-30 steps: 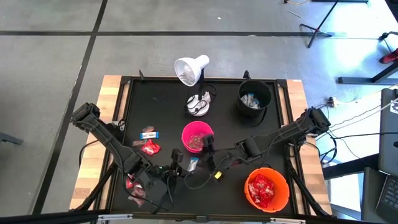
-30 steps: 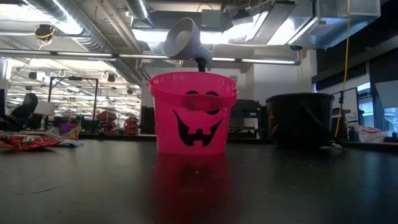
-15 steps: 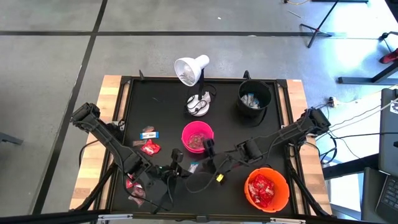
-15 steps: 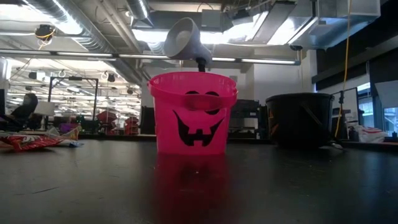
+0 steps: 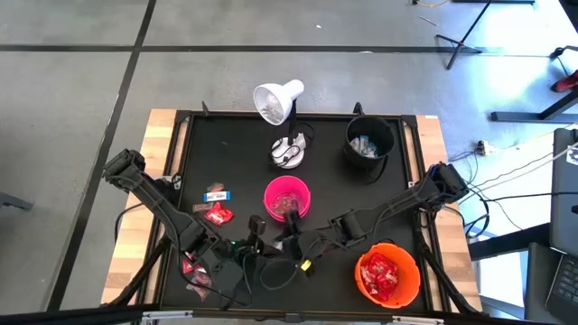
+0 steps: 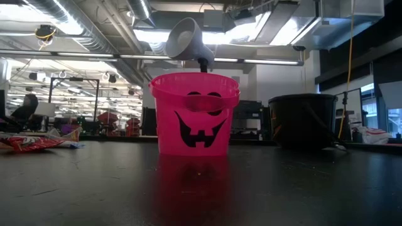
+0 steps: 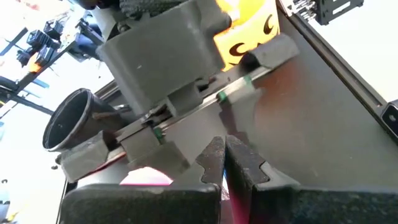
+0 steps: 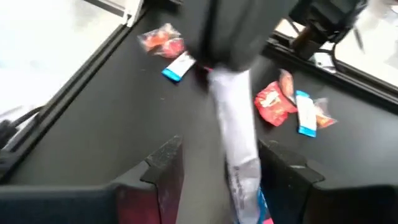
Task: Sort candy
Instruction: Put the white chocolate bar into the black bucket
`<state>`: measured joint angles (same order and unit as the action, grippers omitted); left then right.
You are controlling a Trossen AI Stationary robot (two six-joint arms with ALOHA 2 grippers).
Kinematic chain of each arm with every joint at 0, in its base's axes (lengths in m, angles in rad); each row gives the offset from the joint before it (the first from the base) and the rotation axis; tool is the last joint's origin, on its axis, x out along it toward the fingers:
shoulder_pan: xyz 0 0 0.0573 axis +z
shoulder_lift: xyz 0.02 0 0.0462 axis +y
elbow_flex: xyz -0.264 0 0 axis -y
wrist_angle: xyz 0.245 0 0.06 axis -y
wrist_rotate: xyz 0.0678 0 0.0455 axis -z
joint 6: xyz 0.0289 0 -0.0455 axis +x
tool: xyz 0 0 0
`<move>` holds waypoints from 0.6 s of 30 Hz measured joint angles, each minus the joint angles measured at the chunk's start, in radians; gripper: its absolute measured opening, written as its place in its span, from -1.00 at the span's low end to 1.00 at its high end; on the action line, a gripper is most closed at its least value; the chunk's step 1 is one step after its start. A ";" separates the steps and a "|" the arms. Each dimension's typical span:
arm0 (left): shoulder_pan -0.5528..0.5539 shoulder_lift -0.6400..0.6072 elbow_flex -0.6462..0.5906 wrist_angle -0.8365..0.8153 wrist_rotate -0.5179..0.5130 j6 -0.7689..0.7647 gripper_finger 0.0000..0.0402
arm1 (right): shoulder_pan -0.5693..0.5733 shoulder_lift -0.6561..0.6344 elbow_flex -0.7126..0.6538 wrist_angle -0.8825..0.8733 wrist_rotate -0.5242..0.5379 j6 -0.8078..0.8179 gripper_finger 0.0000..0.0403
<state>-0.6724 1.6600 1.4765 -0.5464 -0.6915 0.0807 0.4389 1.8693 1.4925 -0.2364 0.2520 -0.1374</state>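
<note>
My left gripper hovers near the table's front, just before the pink bucket, shut on a slim white-and-blue candy bar. My right gripper has come up against it, open, one finger on each side of the bar's free end; I cannot tell whether they touch it. In the left wrist view the right gripper's spread grey fingers stand just beyond my left gripper. Loose candy lies on the table at the left. Neither gripper appears in the low view. My left gripper pinches one end of the white-and-blue bar between its two fingers; a thin strip of wrapper shows in the slit between them. The rest of the bar sticks out past the fingertips toward my right gripper, apparently clear of the table.
An orange bucket with red packets stands at the front right, a black bucket with white-and-blue bars at the back right, a white desk lamp at the back middle. More candy lies at the front left.
My right gripper has come down and toward the table's left and near edge, up to my left gripper, rolling a little; its open fingers now stand on either side of the bar, which it hides from above.
</note>
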 joint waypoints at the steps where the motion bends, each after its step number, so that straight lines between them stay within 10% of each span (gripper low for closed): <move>1: 0.000 0.000 0.000 0.001 -0.001 0.000 -1.00 | 0.000 0.001 0.000 0.005 0.010 -0.001 -0.10; 18: -0.001 -0.001 0.002 0.007 -0.001 -0.072 -0.99 | -0.001 -0.035 0.000 -0.017 0.018 -0.028 -0.91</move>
<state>-0.6731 1.6592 1.4781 -0.5392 -0.6930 0.0085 0.4381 1.8342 1.4925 -0.2531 0.2699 -0.1658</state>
